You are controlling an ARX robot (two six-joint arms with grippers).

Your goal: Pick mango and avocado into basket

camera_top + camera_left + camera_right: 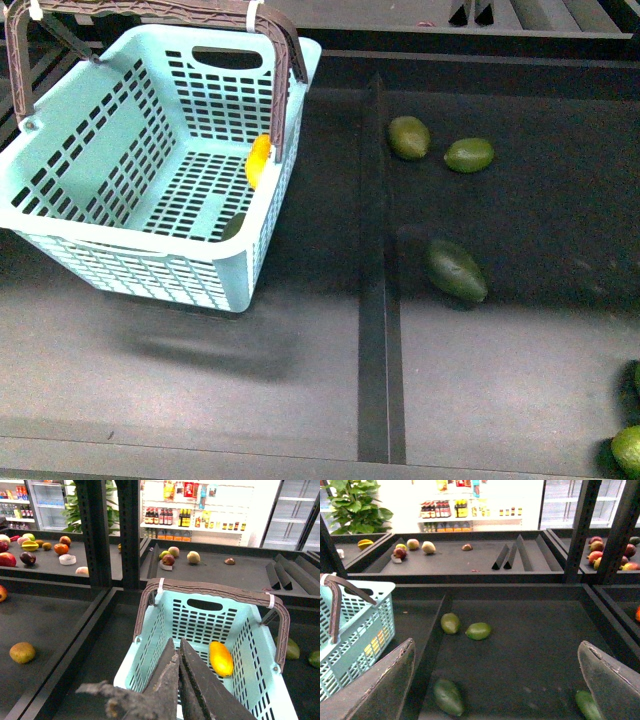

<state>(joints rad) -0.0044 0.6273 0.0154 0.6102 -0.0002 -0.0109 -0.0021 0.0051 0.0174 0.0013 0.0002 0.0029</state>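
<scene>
Sitting on the left half of the dark counter (300, 380), the basket (110, 255) has its brown handles (285, 70) folded up over its far rim. Inside it the mango (258, 160) leans against the right wall, and a dark green avocado (233, 226) lies on the slotted floor at the near right corner, half hidden by the wall. A raised divider strip (375, 300) runs near to far just right of the basket, with a bare lane of counter between them.

Right of the strip, three more green fruits lie in a loose group: two side by side at the far end (409, 137) (469, 154) and a darker one (457, 271) nearer, close to the strip. Another green fruit (628, 450) sits at the near right corner, cut by the picture's edge. The middle and near stretch of the right bay is open.

In the left wrist view the left claw (178, 652) has its fingers pressed together with nothing between them, above the near rim of the basket. In the right wrist view the right claw (495, 650) is spread wide and empty over the right bay.
</scene>
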